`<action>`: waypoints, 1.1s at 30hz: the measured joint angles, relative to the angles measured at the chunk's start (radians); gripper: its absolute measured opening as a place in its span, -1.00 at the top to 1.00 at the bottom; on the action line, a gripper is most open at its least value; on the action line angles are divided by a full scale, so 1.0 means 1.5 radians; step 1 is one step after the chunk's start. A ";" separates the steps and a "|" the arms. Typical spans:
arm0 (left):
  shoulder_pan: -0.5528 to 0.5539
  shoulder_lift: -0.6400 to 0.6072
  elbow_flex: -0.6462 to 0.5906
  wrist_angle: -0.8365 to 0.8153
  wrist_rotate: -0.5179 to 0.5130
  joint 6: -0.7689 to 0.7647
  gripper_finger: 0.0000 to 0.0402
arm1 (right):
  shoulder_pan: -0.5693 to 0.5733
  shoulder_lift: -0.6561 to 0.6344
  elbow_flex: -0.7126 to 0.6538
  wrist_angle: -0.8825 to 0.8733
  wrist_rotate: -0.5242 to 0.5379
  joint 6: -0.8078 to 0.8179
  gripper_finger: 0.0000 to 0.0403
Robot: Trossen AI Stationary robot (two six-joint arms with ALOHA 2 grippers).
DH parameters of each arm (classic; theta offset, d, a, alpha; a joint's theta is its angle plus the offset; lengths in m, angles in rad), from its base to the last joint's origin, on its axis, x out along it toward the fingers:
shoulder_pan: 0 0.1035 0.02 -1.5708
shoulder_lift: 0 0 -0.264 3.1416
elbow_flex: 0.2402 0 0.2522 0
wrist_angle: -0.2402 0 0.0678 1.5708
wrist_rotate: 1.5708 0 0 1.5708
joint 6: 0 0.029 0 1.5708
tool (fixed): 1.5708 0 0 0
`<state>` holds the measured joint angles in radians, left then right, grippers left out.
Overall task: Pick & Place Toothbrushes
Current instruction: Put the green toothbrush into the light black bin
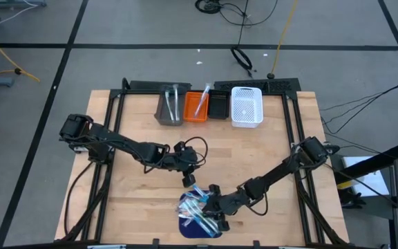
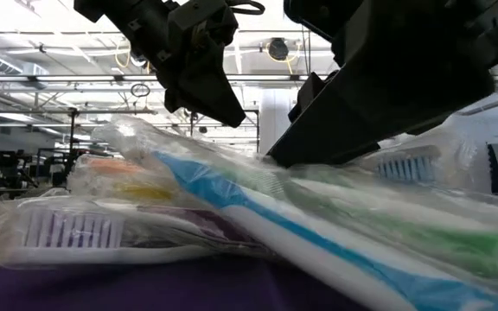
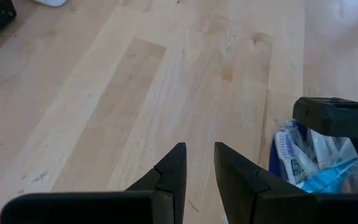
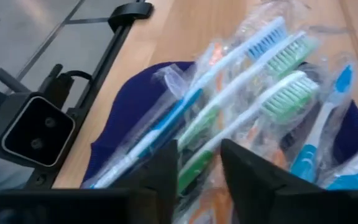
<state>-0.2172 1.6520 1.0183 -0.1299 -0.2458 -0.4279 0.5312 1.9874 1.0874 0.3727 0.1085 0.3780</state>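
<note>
A heap of plastic-wrapped toothbrushes [image 1: 197, 209] in white, green and blue lies on a dark blue mat [image 4: 123, 118] near the table's front edge. My right gripper [image 4: 199, 149] reaches down into the heap from the right and is closing on a wrapped toothbrush with green bristles [image 4: 291, 93]. In the low view its fingers [image 2: 288, 155] dig into the wrappers. My left gripper [image 3: 199, 152] hovers over bare wood just beyond the heap's far side, open by a narrow gap with nothing in it. My right gripper has the wrapped green-and-white toothbrush's handle [image 4: 194, 163] between its two fingers, at the end away from the bristles. The fingers slant down from the table's right and lie across the handle. The toothbrush still rests on the heap among the other wrappers.
Four small bins stand in a row at the far edge: grey [image 1: 170, 107], orange [image 1: 197, 107], black [image 1: 218, 105] and white [image 1: 247, 107]. The grey and orange ones hold toothbrushes. Bare wood lies between the bins and the arms. A black camera housing [image 4: 33, 134] stands beside the mat.
</note>
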 joint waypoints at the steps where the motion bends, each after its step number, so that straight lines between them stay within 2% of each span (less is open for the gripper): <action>1: 0.000 0.000 0.000 0.001 0.000 0.001 0.60 | 0.000 0.000 0.000 0.000 0.000 -0.002 0.56; 4: 0.000 0.000 0.000 0.002 0.000 0.000 0.60 | 0.000 0.000 0.000 0.003 -0.003 -0.016 0.88; 5: 0.000 0.000 0.000 0.002 0.000 0.000 0.60 | 0.000 0.000 0.000 0.003 -0.003 -0.022 0.94; 16: 0.000 0.000 0.000 0.002 0.000 0.003 0.60 | 0.000 -0.033 -0.002 -0.020 0.004 -0.042 1.00; 26: 0.000 0.000 0.000 0.005 0.000 0.001 0.60 | 0.000 -0.141 -0.002 -0.120 0.105 -0.091 1.00; 33: 0.000 0.001 0.000 0.022 -0.025 -0.002 0.60 | 0.000 -0.185 -0.002 -0.170 0.138 -0.109 1.00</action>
<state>-0.2169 1.6527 1.0183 -0.0977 -0.2830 -0.4306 0.5318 1.7106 1.0840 0.1177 0.3160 0.2138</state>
